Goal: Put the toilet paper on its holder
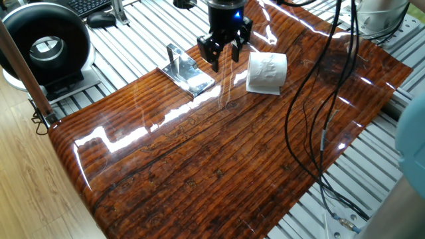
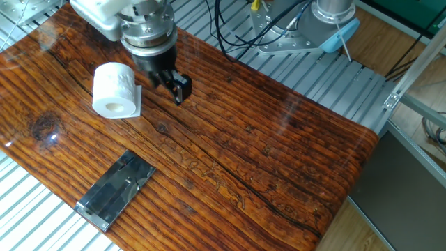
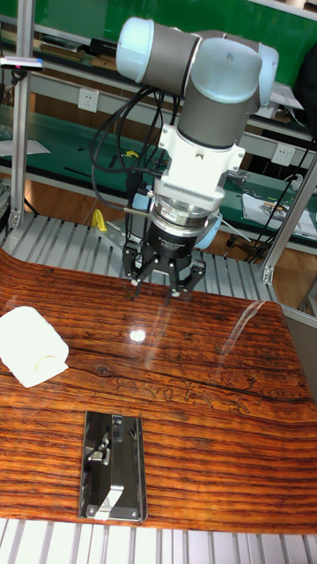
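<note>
The toilet paper (image 1: 267,72) is a small white roll lying on its side on the glossy wooden table (image 1: 219,153), with a loose sheet under it; it also shows in the other fixed view (image 2: 115,89) and the tall view (image 3: 33,346). The holder (image 1: 191,76), a chrome plate with a short upright bar, stands left of the roll and appears again (image 2: 117,188) (image 3: 113,467). My gripper (image 1: 224,58) hangs well above the table between holder and roll, touching neither. It is partly open, still closing, and empty (image 2: 172,86) (image 3: 164,286).
A large black ring-shaped device (image 1: 45,46) stands off the table at the far left, with a keyboard (image 1: 89,5) and mouse (image 1: 101,20) behind it. Black cables (image 1: 319,99) hang over the table's right side. The arm's base (image 2: 327,21) sits beyond the far edge.
</note>
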Motion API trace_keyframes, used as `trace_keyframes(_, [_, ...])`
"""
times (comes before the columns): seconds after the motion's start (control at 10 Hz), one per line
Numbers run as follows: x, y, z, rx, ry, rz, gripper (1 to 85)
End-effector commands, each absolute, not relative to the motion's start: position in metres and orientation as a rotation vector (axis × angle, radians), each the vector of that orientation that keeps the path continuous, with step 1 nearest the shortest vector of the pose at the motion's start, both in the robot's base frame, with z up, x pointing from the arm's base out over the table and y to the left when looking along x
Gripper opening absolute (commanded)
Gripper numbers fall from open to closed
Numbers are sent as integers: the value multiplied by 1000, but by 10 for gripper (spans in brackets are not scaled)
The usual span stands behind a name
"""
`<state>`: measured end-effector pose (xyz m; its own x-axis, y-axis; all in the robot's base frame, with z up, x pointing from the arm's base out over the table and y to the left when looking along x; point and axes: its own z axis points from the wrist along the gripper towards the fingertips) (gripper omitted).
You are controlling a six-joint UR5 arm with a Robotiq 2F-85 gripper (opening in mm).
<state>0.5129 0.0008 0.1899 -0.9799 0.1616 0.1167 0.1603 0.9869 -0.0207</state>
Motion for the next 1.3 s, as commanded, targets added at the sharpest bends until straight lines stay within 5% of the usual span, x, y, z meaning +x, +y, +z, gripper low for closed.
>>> trace_keyframes(0.0, [491,2,193,-413,-2913,38,10])
trace_keyframes(1.2, [529,-30,174,-25,-3139,83,10])
